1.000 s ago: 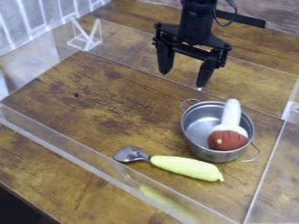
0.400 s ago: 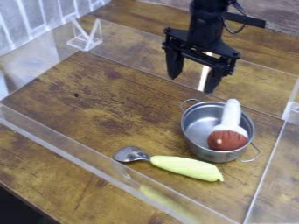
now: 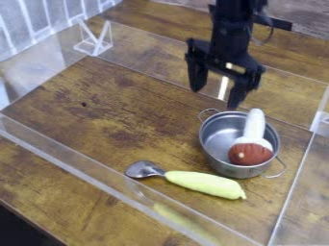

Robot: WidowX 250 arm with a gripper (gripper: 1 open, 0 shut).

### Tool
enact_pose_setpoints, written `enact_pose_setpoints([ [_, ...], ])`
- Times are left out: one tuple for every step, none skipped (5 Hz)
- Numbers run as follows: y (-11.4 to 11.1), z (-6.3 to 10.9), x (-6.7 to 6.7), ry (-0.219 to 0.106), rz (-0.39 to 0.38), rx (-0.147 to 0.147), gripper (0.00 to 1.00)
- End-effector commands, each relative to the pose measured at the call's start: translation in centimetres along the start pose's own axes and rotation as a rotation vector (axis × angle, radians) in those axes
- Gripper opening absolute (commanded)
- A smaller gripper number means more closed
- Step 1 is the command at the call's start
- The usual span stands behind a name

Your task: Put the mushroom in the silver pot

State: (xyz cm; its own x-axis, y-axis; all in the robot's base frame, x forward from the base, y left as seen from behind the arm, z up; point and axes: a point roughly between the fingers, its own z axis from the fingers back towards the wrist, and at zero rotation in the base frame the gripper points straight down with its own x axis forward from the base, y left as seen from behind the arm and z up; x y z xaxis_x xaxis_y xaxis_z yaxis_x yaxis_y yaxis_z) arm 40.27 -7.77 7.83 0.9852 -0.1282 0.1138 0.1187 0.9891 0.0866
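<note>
One mushroom (image 3: 253,141) lies in the silver pot (image 3: 224,133), its red cap low and its pale stem leaning up the far wall. From my camera, the gripper (image 3: 222,97) hangs beyond the pot, jaws wide apart, with the mushroom outside them. Nearer me, a yellow-handled utensil (image 3: 190,181) rests on the wooden table (image 3: 90,110).
</note>
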Motion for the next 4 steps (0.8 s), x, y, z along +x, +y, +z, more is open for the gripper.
enact_pose_setpoints([
  [-0.5,1.2,1.1,-0.075,-0.025,-0.011,1.00],
  [-1.3,1.5,1.4,-0.074,0.028,-0.004,1.00],
  [-2.0,2.0,1.8,-0.072,0.082,0.006,0.00],
  [-1.2,3.6,1.8,-0.082,0.074,0.006,1.00],
])
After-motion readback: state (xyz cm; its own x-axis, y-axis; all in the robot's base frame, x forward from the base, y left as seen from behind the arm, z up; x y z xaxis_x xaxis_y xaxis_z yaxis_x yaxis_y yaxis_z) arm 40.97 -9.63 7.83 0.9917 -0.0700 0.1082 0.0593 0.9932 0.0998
